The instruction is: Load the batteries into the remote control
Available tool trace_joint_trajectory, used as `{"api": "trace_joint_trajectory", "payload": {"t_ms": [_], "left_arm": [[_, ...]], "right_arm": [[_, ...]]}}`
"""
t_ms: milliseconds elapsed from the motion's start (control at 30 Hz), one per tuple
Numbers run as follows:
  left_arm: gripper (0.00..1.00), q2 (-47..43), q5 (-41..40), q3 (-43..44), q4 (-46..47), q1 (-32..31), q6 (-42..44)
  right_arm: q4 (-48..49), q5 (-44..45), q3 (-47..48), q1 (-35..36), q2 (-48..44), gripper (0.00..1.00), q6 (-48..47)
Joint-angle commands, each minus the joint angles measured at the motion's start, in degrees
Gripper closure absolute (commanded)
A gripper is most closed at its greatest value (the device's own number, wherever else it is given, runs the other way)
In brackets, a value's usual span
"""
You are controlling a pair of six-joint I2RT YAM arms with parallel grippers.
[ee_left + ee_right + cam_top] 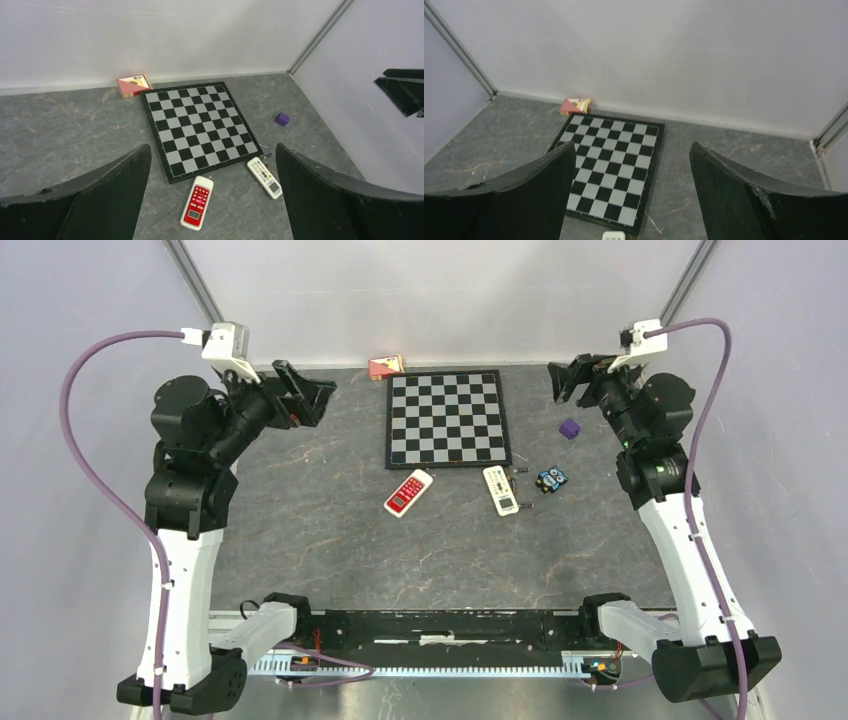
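Plainly, batteries (519, 471) beside the white remote (501, 490).

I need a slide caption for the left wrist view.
Open left pincer frames chessboard, red remote and white remote on table.

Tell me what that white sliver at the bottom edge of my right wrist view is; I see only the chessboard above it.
Observer: It is a white remote control, lying on the table just off the near right corner of the chessboard.
Operator: Any batteries near it?
Observer: Yes, the batteries lie as small dark cells close beside its right side; they are too small to count.
Operator: Is that the only remote?
Observer: No, a red remote control lies to its left, apart from it.
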Motion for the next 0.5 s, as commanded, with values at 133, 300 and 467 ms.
{"api": "trace_joint_trajectory", "payload": {"t_ms": [133,300,467], "left_arm": [[0.00,-4.67,7.32,-15.31,11.10,0.30,-7.04],[0.00,-7.30,3.41,-25.25,15.50,0.30,-10.73],[0.00,-7.29,4.95,-31.63,23.18,0.30,-14.89]], "right_arm": [[1.84,-6.06,-11.04,0.11,-0.77,0.10,8.06],[-1.84,-2.68,-17.99,3.34,0.55,0.04,10.02],[-6.58,6.83,-21.94,11.42,4.29,0.06,7.88]]}}
